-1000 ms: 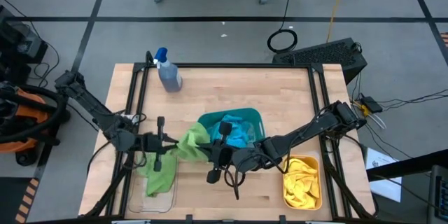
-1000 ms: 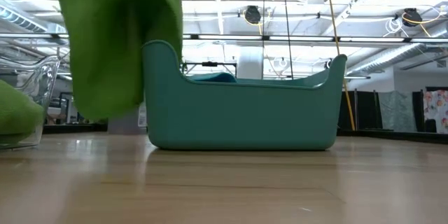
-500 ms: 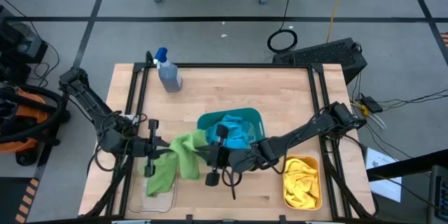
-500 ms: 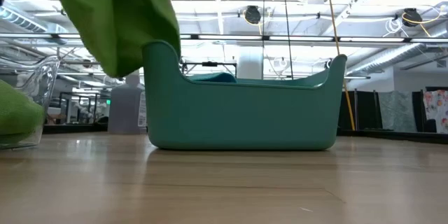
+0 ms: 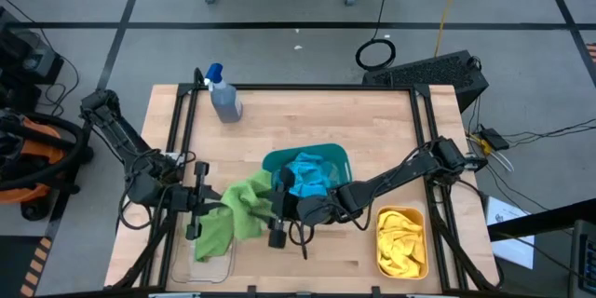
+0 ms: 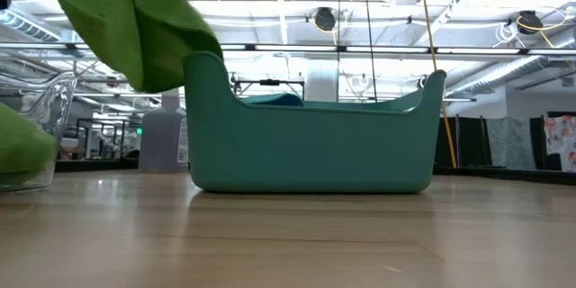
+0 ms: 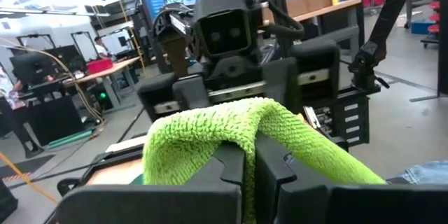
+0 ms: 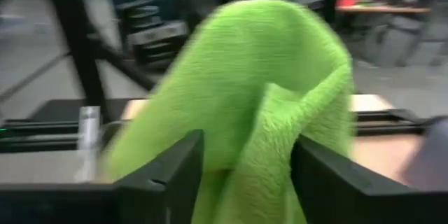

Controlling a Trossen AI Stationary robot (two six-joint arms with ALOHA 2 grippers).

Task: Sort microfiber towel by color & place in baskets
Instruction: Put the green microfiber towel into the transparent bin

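Since a second ago, my right gripper point(image 5: 277, 207) has gone from pinched together on the lime green towel point(image 5: 244, 207) to fingers spread apart, and both arms have drifted away from the teal basket point(image 5: 337, 160) toward the clear basket point(image 5: 222, 263). From above, with the teal basket near the table's middle as my landmark, the green towel hangs in the air just beside the basket's near-left corner. My left gripper point(image 5: 196, 212) sits farther left of the teal basket, over the clear basket, and its fingers are clamped together on the towel's edge; the left wrist camera shows the green cloth bunched over the two dark fingers point(image 7: 231, 170). My right gripper faces it from just in front of the teal basket, and its wrist camera shows the cloth draped loosely between its parted fingers point(image 8: 175, 168), neither one pressing it.

A second lime green towel point(image 5: 210, 235) lies inside the clear basket, below the hanging one. Bright blue towels point(image 5: 307, 175) fill the teal basket. To the basket's right and nearer the table's front edge, the orange basket point(image 5: 401, 214) holds yellow towels point(image 5: 402, 242). Behind the teal basket, toward the far left corner, stands a grey spray bottle point(image 5: 224, 99) with a blue top.

From table height, the hanging towel shows above the teal basket's left end.
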